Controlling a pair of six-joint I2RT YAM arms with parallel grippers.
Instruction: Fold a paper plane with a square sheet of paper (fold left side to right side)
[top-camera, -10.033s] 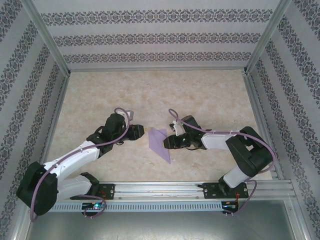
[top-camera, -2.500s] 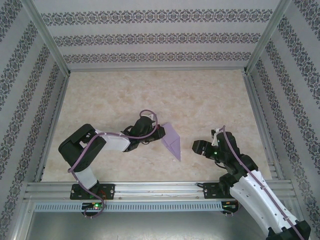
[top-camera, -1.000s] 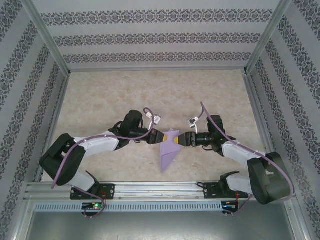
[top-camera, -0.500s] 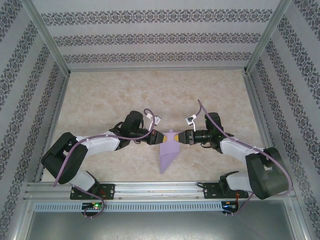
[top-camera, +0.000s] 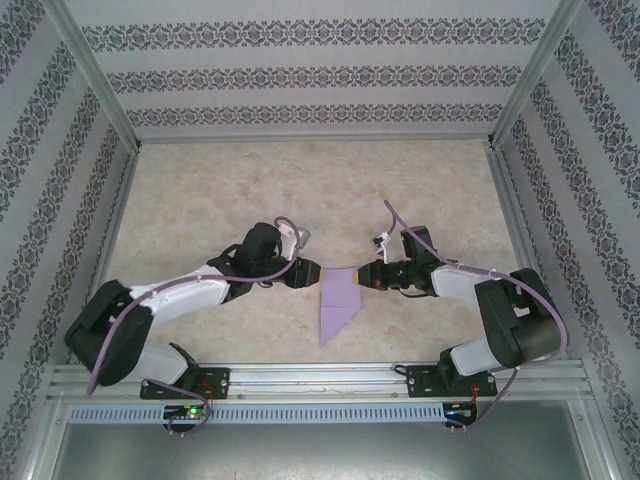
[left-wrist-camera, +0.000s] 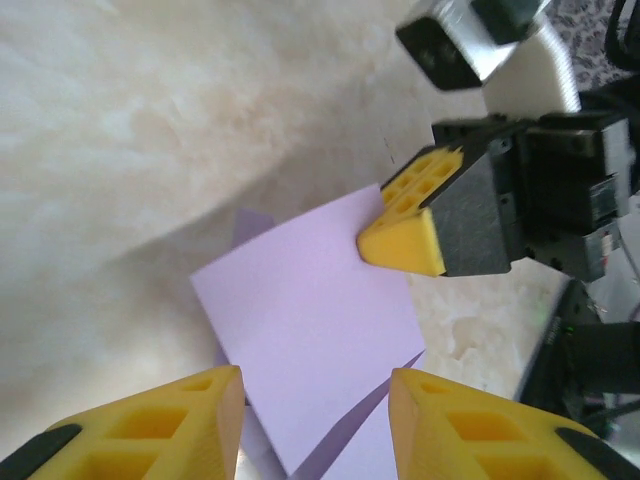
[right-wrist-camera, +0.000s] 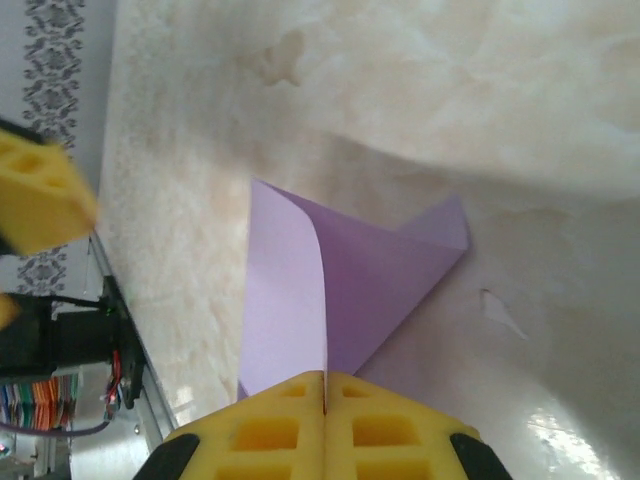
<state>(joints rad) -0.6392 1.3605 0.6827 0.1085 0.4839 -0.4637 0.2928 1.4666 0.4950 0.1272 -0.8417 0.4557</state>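
The lavender sheet of paper (top-camera: 338, 298) lies partly folded on the marble table, a narrow point toward the near edge. My right gripper (top-camera: 366, 277) is shut on its right edge; in the right wrist view the paper (right-wrist-camera: 370, 280) rises as a thin fold straight into the closed gripper (right-wrist-camera: 325, 385). My left gripper (top-camera: 308, 272) sits at the sheet's left edge, open. In the left wrist view the gripper (left-wrist-camera: 315, 420) has its yellow fingers standing apart over the paper (left-wrist-camera: 310, 310), with the right arm's fingertip (left-wrist-camera: 405, 225) on the far corner.
Bare marble tabletop (top-camera: 300, 190) stretches behind the paper. An aluminium rail (top-camera: 320, 378) carrying both arm bases runs along the near edge. Patterned walls and metal posts (top-camera: 515, 210) enclose the sides and back.
The right gripper has closed on the paper's right edge. The left gripper has opened and let go of the left edge. The sheet now lies flatter.
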